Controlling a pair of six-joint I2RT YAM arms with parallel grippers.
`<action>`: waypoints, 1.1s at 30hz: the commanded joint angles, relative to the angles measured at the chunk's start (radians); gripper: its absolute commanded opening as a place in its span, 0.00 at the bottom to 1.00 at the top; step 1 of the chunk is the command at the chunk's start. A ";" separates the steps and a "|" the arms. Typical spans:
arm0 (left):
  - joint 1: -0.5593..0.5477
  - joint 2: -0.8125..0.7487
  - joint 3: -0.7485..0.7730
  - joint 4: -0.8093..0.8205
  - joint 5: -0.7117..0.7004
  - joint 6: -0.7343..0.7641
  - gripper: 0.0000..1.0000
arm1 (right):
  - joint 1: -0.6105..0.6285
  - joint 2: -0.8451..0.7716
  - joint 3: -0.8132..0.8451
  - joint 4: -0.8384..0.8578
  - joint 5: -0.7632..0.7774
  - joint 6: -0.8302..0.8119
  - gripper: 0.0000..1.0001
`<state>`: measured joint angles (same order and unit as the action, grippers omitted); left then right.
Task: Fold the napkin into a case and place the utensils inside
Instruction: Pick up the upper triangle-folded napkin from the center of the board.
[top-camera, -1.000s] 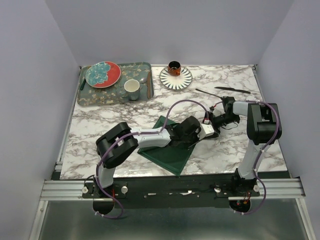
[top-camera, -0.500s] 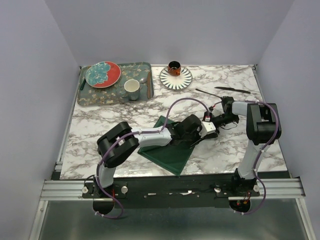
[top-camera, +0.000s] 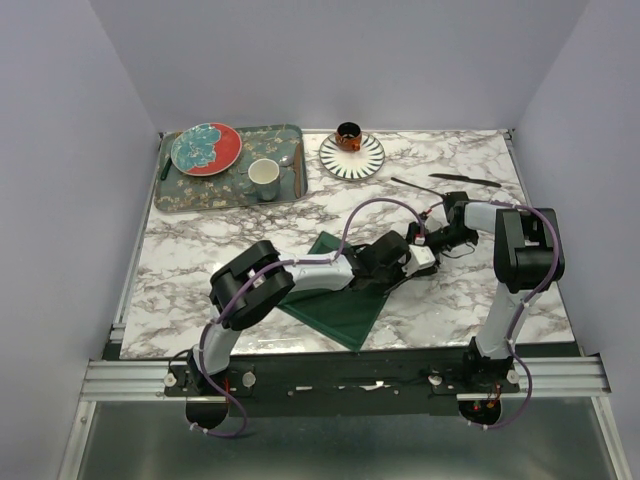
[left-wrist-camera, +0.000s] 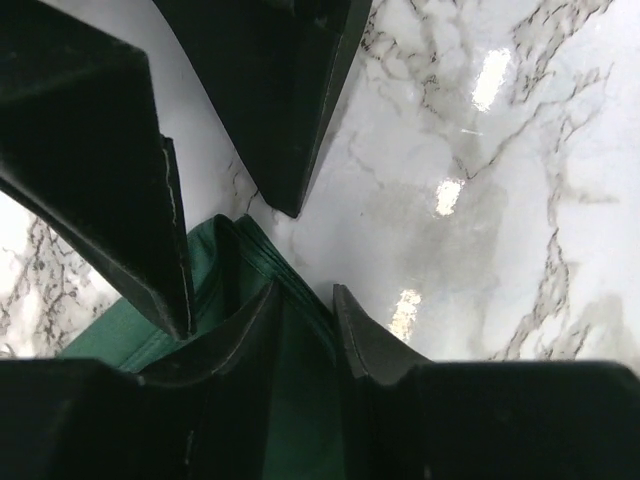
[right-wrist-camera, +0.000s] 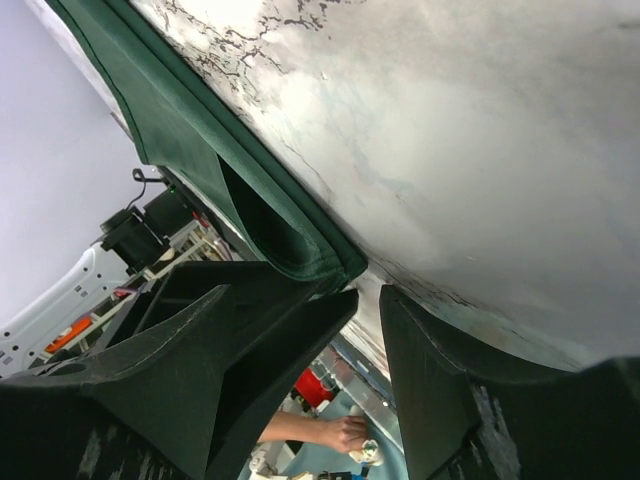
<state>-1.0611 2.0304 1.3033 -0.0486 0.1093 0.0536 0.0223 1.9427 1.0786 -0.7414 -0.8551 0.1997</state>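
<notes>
We count one napkin (top-camera: 335, 305), a dark green, slightly shiny soft cloth. It lies flat on the near middle of the table, set as a diamond, with the left forearm crossing over its far part. At its right corner the wrist views show doubled layers ending in a folded edge. The left gripper (left-wrist-camera: 305, 300) sits over that corner with its two jaws a short way apart and green cloth showing in the gap. We cannot tell whether either finger presses on the cloth. The right gripper (right-wrist-camera: 365, 300) faces it from the right with its two jaws well apart. The folded corner lies just at their mouth and is not clamped. We count two utensils, both slim and matte black: one fork (top-camera: 410, 186) and one knife (top-camera: 465, 180). They lie near each other on the bare surface at the far right, beyond the two grippers and outside the napkin. The support is one white table with grey marble veining (top-camera: 250, 225). At its far left stands one rectangular floral tray (top-camera: 200, 192) carrying one round red and teal plate (top-camera: 205, 148), one white cup (top-camera: 264, 178) and one silver spoon (top-camera: 288, 162). Just to the right of the tray stands one round striped plate (top-camera: 368, 160), with one orange and dark cup (top-camera: 348, 133) on it. That gives two plates and two cups in total.
</notes>
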 joint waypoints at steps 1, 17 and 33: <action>0.004 0.030 0.019 -0.040 -0.028 0.000 0.28 | 0.001 0.009 0.006 0.048 0.130 -0.020 0.70; 0.052 -0.096 -0.067 0.093 0.044 -0.075 0.00 | 0.013 0.059 0.035 0.050 0.111 -0.031 0.72; 0.058 -0.133 -0.095 0.119 0.086 -0.089 0.00 | 0.037 0.130 0.095 0.105 -0.018 -0.046 0.77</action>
<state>-1.0054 1.9301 1.2297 0.0452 0.1684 -0.0284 0.0525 2.0148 1.1687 -0.7486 -0.9306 0.2081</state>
